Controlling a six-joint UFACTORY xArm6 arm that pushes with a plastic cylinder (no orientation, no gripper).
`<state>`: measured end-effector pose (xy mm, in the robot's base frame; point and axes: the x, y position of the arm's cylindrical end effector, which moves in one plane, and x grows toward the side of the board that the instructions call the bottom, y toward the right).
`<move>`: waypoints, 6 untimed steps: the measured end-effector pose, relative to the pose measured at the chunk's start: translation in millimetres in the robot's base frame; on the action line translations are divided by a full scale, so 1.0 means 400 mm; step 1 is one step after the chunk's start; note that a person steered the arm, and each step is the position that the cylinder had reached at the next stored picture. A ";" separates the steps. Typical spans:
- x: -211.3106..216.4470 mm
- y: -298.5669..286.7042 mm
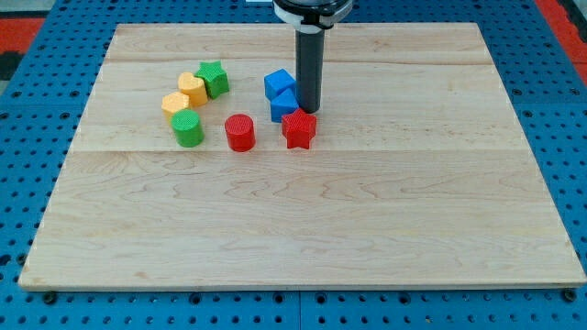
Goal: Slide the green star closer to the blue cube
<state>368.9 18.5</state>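
The green star (213,78) lies at the upper left of the wooden board (303,220), touching a yellow block (193,88). The blue cube (279,83) sits to its right, with a second blue block (285,104) just below it. My tip (309,110) stands right of the two blue blocks, touching or nearly touching the lower one, and just above the red star (299,129). A gap of bare board separates the green star from the blue cube.
A second yellow block (175,103) sits below the first. A green cylinder (187,128) and a red cylinder (239,132) stand lower left of the blue blocks. Blue pegboard (37,137) surrounds the board.
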 end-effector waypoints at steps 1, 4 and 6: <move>-0.076 0.024; -0.178 -0.024; -0.300 -0.277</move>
<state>249.0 -92.4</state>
